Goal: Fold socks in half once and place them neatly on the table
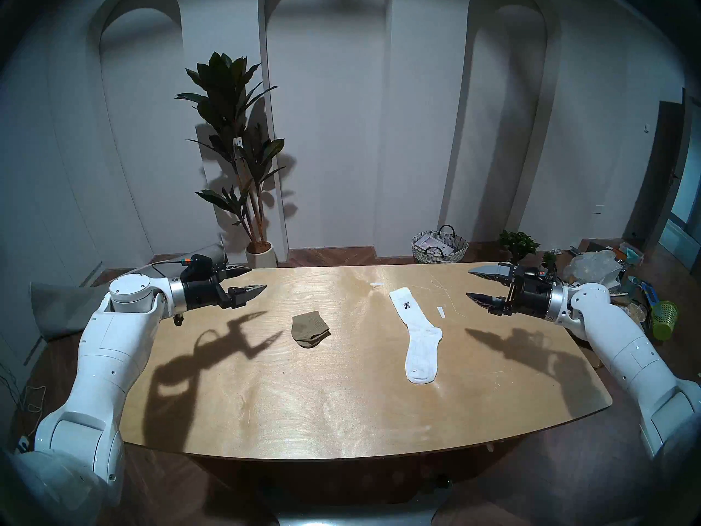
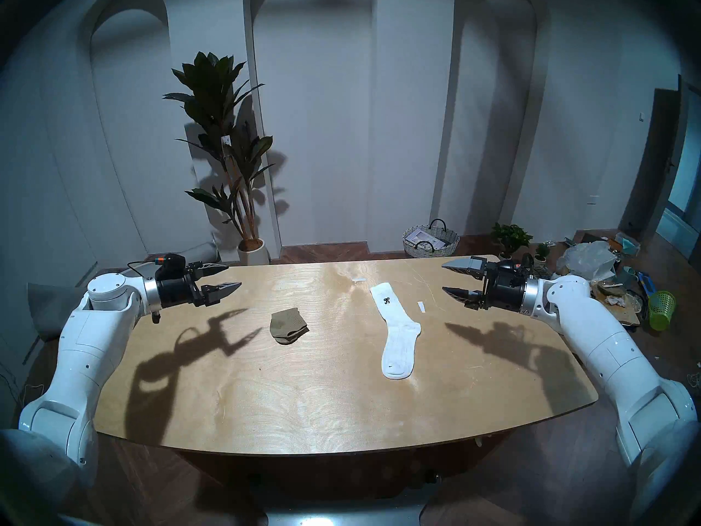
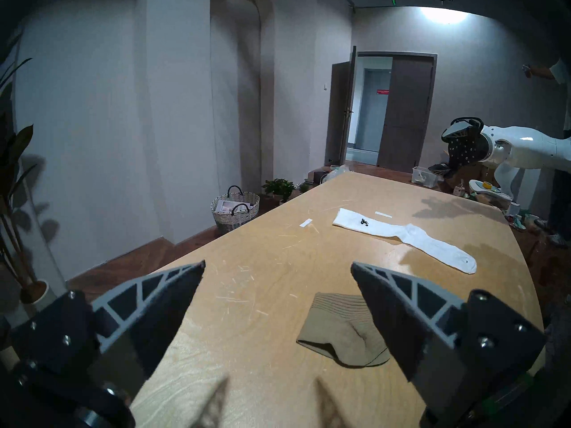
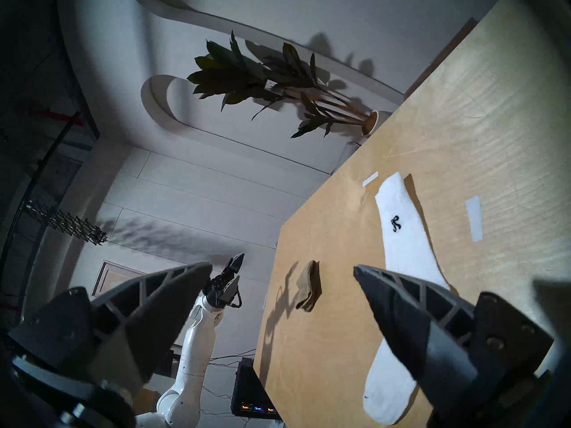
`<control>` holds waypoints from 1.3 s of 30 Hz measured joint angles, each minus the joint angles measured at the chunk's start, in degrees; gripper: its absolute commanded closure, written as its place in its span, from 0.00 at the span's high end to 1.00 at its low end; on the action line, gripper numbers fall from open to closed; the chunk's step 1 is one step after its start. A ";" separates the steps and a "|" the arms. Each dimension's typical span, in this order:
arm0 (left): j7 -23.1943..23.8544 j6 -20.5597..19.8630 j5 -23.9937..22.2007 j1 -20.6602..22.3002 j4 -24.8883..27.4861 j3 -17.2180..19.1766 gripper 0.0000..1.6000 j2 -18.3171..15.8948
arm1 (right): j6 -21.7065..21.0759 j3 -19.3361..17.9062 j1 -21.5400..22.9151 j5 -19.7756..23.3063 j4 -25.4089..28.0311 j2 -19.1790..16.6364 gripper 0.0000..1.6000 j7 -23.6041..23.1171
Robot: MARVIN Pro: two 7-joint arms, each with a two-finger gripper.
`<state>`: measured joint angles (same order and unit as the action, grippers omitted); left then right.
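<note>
I record the large rounded tabletop as pale plywood yellow with wavy grain and faint light scratches. The short ribbed ankle sock, left of centre, is olive-brown throughout, with fine parallel ribbing at its cuff. The long crew sock, right of centre, is plain white with one small black emblem near its far cuff and a tiny dark mark near its toe. I note two small paper strips, one just right of the white sock and one at the far side; both are white. Both arms show glossy white shells; the finger pieces are dark grey-black.
</note>
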<state>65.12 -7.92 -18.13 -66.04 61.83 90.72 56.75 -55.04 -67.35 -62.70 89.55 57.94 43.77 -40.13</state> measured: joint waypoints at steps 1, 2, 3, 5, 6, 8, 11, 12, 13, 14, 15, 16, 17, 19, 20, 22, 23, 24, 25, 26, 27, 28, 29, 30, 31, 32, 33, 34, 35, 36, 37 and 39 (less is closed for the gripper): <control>-0.16 -0.17 -0.07 -0.30 0.20 0.19 1.00 -0.08 | 0.02 0.27 0.35 -0.24 -0.50 0.39 1.00 0.44; -0.34 -0.36 -0.14 -0.64 0.44 0.38 1.00 -0.17 | 0.06 0.57 0.74 -0.52 -1.10 0.84 1.00 0.97; -0.55 -0.59 -0.22 -1.03 0.73 0.62 1.00 -0.26 | 0.16 0.91 1.20 -0.85 -1.83 1.37 1.00 1.60; -0.82 -0.89 -0.32 -1.52 1.13 0.93 1.00 -0.35 | 0.37 1.35 1.82 -1.30 -2.80 2.09 1.00 2.42; -1.01 -1.09 -0.39 -1.84 1.39 1.14 1.00 -0.41 | 0.53 1.62 2.21 -1.59 -3.44 2.56 1.00 2.96; -1.31 -1.41 -0.50 -2.36 1.88 1.46 1.00 -0.51 | 0.83 2.07 2.89 -2.04 -4.56 3.38 1.00 3.82; -1.79 -1.89 -0.67 -3.08 2.60 1.91 1.00 -0.60 | 1.29 2.63 3.91 -2.69 -6.19 4.62 1.00 5.07; -1.90 -2.00 -0.70 -3.25 2.79 2.01 1.00 -0.62 | 1.40 2.75 4.15 -2.84 -6.57 4.92 1.00 5.36; -2.02 -2.12 -0.74 -3.42 3.00 2.10 1.00 -0.64 | 1.53 2.89 4.42 -3.00 -6.98 5.22 1.00 5.69; -2.27 -2.38 -0.81 -3.78 3.44 2.31 1.00 -0.66 | 1.82 3.12 4.98 -3.33 -7.82 5.87 1.00 6.34; -2.32 -2.43 -0.83 -3.85 3.54 2.36 1.00 -0.66 | 1.87 3.16 5.11 -3.40 -8.01 6.02 1.00 6.49; -2.59 -2.71 -0.92 -4.21 3.99 2.55 1.00 -0.67 | 2.18 3.37 5.71 -3.73 -8.87 6.70 1.00 7.13; -2.80 -2.93 -1.00 -4.47 4.33 2.69 1.00 -0.67 | 2.40 3.51 6.18 -3.97 -9.51 7.21 1.00 7.60; -3.16 -3.27 -1.11 -4.91 4.91 2.90 1.00 -0.67 | 2.78 3.70 6.94 -4.40 -10.50 8.06 1.00 8.40; -3.33 -3.44 -1.15 -5.12 5.19 2.98 1.00 -0.67 | 2.97 3.78 7.31 -4.62 -10.99 8.45 1.00 8.79; -3.69 -3.78 -1.23 -5.54 5.73 3.11 1.00 -0.65 | 3.35 3.94 8.05 -5.04 -11.97 9.25 1.00 9.58; -3.85 -3.94 -1.27 -5.73 5.96 3.17 1.00 -0.64 | 3.53 4.00 8.38 -5.23 -12.40 9.62 1.00 9.94; -4.05 -4.12 -1.31 -5.95 6.23 3.25 1.00 -0.62 | 3.72 4.07 8.76 -5.43 -12.87 10.04 1.00 10.34; -4.28 -4.36 -1.37 -6.23 6.58 3.34 1.00 -0.59 | 3.98 4.17 9.25 -5.70 -13.45 10.55 1.00 10.80; -4.41 -4.49 -1.40 -6.39 6.77 3.38 1.00 -0.57 | 4.11 4.23 9.51 -5.84 -13.77 10.84 1.00 11.07; -4.59 -4.67 -1.46 -6.61 7.05 3.44 1.00 -0.55 | 4.29 4.30 9.87 -6.05 -14.20 11.25 1.00 11.43; -4.77 -4.85 -1.49 -6.81 7.30 3.49 1.00 -0.52 | 4.47 4.37 10.23 -6.25 -14.63 11.63 1.00 11.79; -5.01 -5.08 -1.54 -7.09 7.64 3.57 1.00 -0.48 | 4.70 4.45 10.71 -6.52 -15.20 12.15 1.00 12.26; -5.16 -5.22 -1.56 -7.26 7.85 3.62 1.00 -0.45 | 4.84 4.51 10.99 -6.68 -15.55 12.47 1.00 12.55; -5.31 -5.36 -1.59 -7.43 8.06 3.66 1.00 -0.42 | 4.97 4.57 11.26 -6.84 -15.89 12.79 1.00 12.83; -5.46 -5.51 -1.62 -7.61 8.28 3.71 1.00 -0.39 | 5.11 4.63 11.54 -7.00 -16.24 13.11 1.00 13.12; -5.74 -5.76 -1.67 -7.91 8.70 3.80 1.00 -0.34 | 5.37 4.74 12.03 -7.28 -16.87 13.66 1.00 13.62; -5.84 -5.86 -1.69 -8.02 8.85 3.83 1.00 -0.32 | 5.46 4.79 12.20 -7.39 -17.10 13.87 1.00 13.81; -6.05 -6.06 -1.72 -8.25 9.16 3.90 1.00 -0.27 | 5.65 4.88 12.55 -7.61 -17.59 14.30 1.00 14.18; -6.33 -6.32 -1.78 -8.54 9.53 4.00 1.00 -0.21 | 5.90 5.00 12.97 -7.90 -18.18 14.82 1.00 14.63; -6.40 -6.39 -1.79 -8.61 9.64 4.02 1.00 -0.20 | 5.96 5.04 13.08 -7.98 -18.35 14.96 1.00 14.76; -6.69 -6.65 -1.85 -8.90 10.04 4.12 1.00 -0.13 | 6.22 5.17 13.51 -8.30 -18.96 15.53 1.00 15.25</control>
<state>58.43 -14.58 -19.98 -74.94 71.88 94.84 56.61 -48.83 -62.17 -49.19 81.25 38.98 59.30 -24.89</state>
